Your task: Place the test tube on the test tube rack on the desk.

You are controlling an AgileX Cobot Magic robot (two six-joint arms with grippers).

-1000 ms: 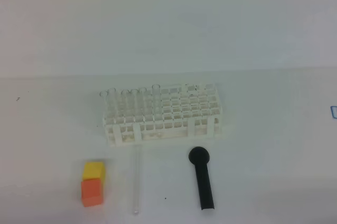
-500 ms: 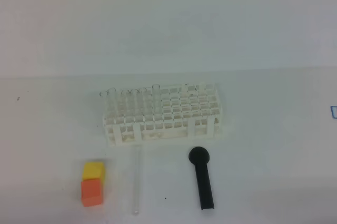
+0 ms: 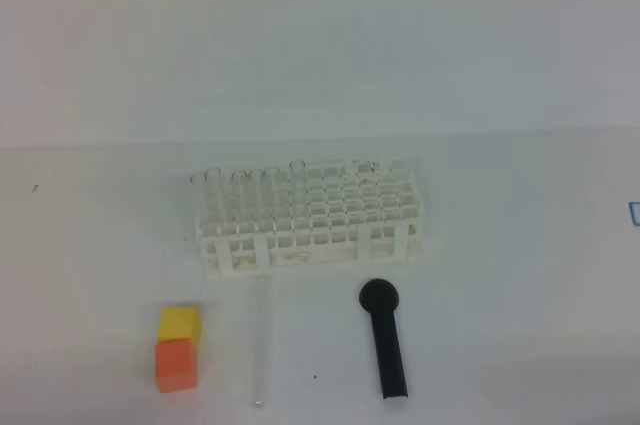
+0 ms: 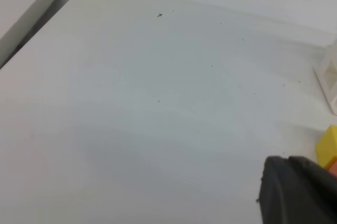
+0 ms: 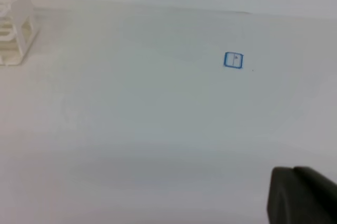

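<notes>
Near the desk's [image 3: 90,245] front edge, the test tube [image 3: 263,345] lies flat, untouched, just before the test tube rack [image 3: 310,215] at mid-desk. Both grippers, left [image 4: 300,192] and right [image 5: 303,195], sit closed on nothing, well off to the sides; pickup evidently not begun.

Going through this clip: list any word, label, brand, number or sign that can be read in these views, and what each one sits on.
No text can be read in any view.
Small blue-outlined square sticker on the desk: it has a faint mark inside, too small and blurred to read.
Test tube rack, orange block, yellow block and black-handled tool: no lettering visible.
</notes>
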